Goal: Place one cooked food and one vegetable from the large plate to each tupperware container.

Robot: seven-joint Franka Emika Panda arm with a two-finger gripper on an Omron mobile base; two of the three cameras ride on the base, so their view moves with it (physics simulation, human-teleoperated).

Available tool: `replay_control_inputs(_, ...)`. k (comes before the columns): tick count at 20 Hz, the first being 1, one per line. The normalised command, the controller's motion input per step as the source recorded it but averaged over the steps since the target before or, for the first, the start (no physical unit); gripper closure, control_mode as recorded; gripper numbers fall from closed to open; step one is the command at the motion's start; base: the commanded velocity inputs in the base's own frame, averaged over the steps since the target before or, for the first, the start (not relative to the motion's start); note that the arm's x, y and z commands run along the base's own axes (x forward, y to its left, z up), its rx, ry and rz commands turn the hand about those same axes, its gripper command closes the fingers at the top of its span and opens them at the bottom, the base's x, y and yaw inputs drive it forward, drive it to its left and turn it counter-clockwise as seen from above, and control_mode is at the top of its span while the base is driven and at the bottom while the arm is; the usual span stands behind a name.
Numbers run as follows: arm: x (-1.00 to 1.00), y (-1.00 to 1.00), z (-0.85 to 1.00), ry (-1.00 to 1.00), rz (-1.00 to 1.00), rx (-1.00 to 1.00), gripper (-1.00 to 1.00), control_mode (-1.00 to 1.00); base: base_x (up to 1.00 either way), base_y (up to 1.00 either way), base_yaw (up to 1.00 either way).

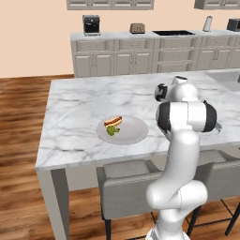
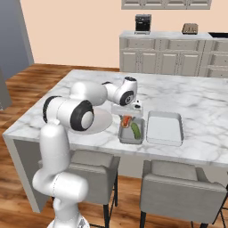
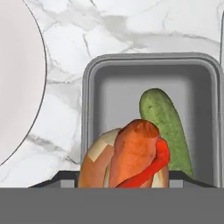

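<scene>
1. Table: white marble, grey veining.
2. Large plate: pale grey-white.
3. Tupperware containers: grey.
4. Hot dog: orange-red sausage, tan bun.
5. Cucumber: speckled green.
6. Floor: brown wood.

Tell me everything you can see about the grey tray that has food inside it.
The nearer tupperware container is a shallow rectangular grey tray with a raised rim and rounded corners; it looks like matte plastic or metal. It sits flat on the marble counter, between the large plate and a second, empty tray, close to both but apart. Inside lies a green cucumber. The gripper holds a hot dog in its bun above the tray.
</scene>
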Motion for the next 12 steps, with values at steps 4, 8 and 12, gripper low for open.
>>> replay_control_inputs(4,0.03,-0.40,-0.47,0.00,0.30,-0.04,1.00,-1.00,0.00,0.00,0.00)
replay_control_inputs(8,0.00,-0.03,-0.35,0.00,0.19,0.00,1.00,-1.00,0.00,0.00,0.00)
replay_control_inputs(12,0.02,0.00,-0.16,0.00,0.07,0.00,1.00,-1.00,0.00,0.00,0.00)
